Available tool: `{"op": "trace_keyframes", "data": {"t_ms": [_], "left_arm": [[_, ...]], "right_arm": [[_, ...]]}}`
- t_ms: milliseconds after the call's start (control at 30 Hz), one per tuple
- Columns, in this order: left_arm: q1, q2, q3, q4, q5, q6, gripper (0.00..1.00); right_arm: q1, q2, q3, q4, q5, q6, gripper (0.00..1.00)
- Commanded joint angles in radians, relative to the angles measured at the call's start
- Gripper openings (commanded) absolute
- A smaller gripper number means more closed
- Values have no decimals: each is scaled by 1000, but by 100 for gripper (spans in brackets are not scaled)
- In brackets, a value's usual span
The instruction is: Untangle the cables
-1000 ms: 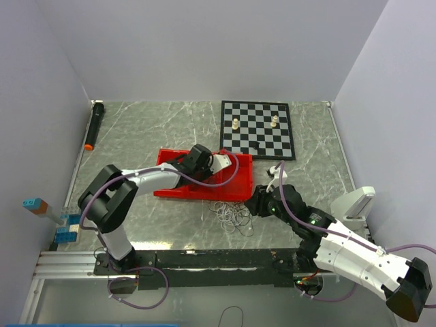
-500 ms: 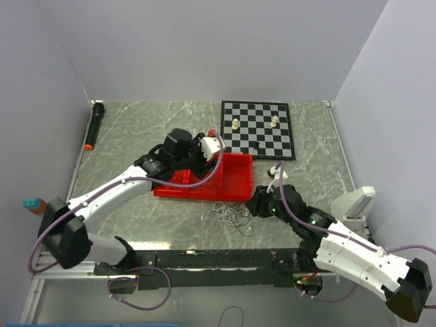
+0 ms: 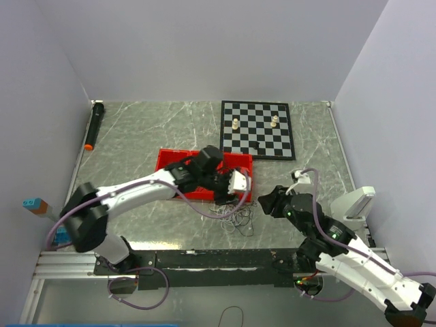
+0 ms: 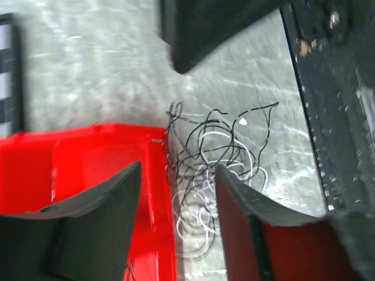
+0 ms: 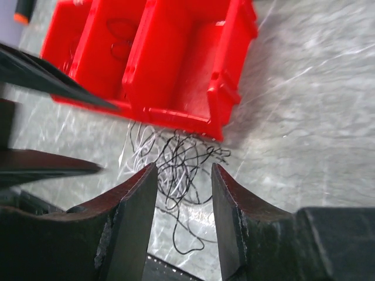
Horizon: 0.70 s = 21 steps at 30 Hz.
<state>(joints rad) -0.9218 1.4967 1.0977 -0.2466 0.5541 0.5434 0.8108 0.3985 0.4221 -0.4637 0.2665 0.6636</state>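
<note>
The cables (image 3: 235,214) are a tangle of thin black and white wires on the marble table, against the near right corner of the red bin (image 3: 170,160). My left gripper (image 3: 234,196) hangs over that corner, open. In the left wrist view the cables (image 4: 217,152) show between and beyond the left gripper's (image 4: 177,170) jaws, nothing held. My right gripper (image 3: 266,202) sits just right of the tangle, open. In the right wrist view the cables (image 5: 179,158) lie ahead of the right gripper's (image 5: 184,170) empty jaws, and a thin black wire (image 5: 122,34) lies inside the bin (image 5: 170,52).
A chessboard (image 3: 257,128) with a few pieces lies behind the bin. A black marker with an orange tip (image 3: 94,125) is at the far left. Blue blocks (image 3: 65,233) sit at the left edge, a white object (image 3: 355,202) at the right. A black rail (image 3: 218,259) runs along the near edge.
My left gripper left the bin, swung to its near right corner above the cables and opened. My right gripper drew back a little to the right.
</note>
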Motion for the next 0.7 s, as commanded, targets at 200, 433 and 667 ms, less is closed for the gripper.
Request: {"op": "trace_keyframes", "data": {"t_ms": [200,433,667], "left_arm": [[-60,198,125,-69,89,291,54],[-77,270,136,-76,43,337,50],[-78,298,128,-34,49,362,39]], "right_arm": [[-5,-43,70,-61,115,16,49],[-4,-52,70,-44,103,25,48],[-5,-52,76,-52,103,25,47]]}}
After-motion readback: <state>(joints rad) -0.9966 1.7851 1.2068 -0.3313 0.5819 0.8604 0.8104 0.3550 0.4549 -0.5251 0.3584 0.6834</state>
